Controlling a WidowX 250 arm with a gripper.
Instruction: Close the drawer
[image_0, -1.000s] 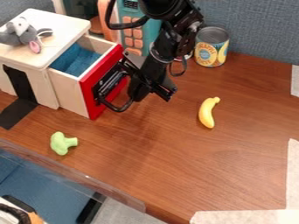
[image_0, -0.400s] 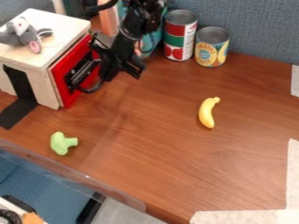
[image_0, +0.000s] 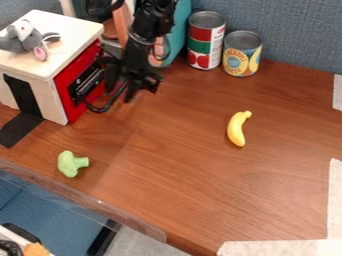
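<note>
My gripper (image_0: 133, 91) hangs at the handle side of the drawer (image_0: 71, 111), which looks shut in its box (image_0: 53, 102). From the jaws, spread or together I can't tell, any final push goes view-left.

Wood-grain tabletop (image_0: 180, 160), smooth red drawer front (image_0: 77, 68), pale wooden cabinet (image_0: 70, 32), metal cans (image_0: 206, 40) (paper-labelled), plush cloth mouse (image_0: 25, 37)
</note>
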